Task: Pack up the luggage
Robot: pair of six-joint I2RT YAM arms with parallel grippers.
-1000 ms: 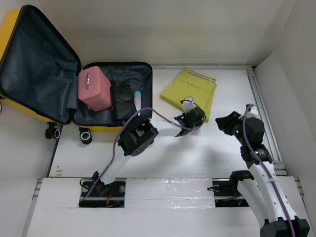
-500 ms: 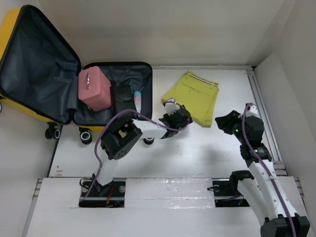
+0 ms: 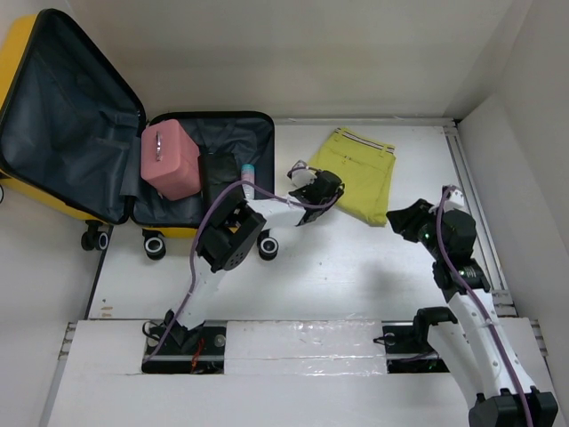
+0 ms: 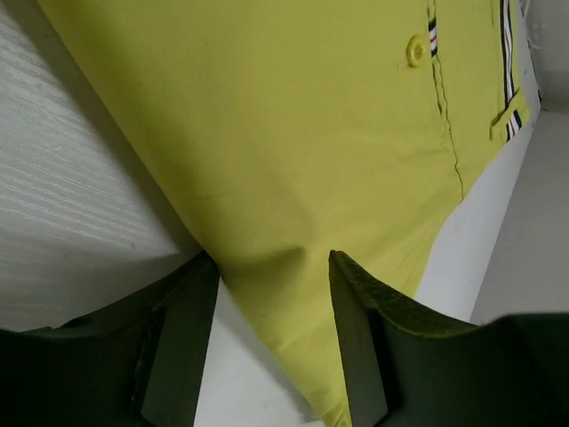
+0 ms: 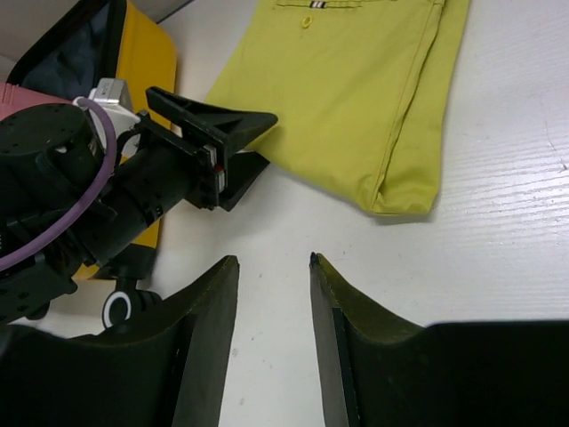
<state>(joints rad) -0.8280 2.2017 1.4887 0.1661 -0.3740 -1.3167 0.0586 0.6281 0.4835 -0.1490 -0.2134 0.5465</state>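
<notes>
Left hand point(image 3: 313, 189) shifted toward 10 o'clock, spread apart astride folded yellow-green fabric garment's point(image 3: 360, 173) edge. Open yellow hard-shell luggage point(image 3: 67, 124) lay 9 o'clock of it, nearer this arm. Right hand point(image 3: 411, 221) apart, empty.

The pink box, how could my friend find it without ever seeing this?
Find the yellow suitcase lying open at the far left. In its right-hand half, the pink pouch sits at the left end. It is the only pink thing; its neighbours are a black bundle and a small white tube.
</notes>
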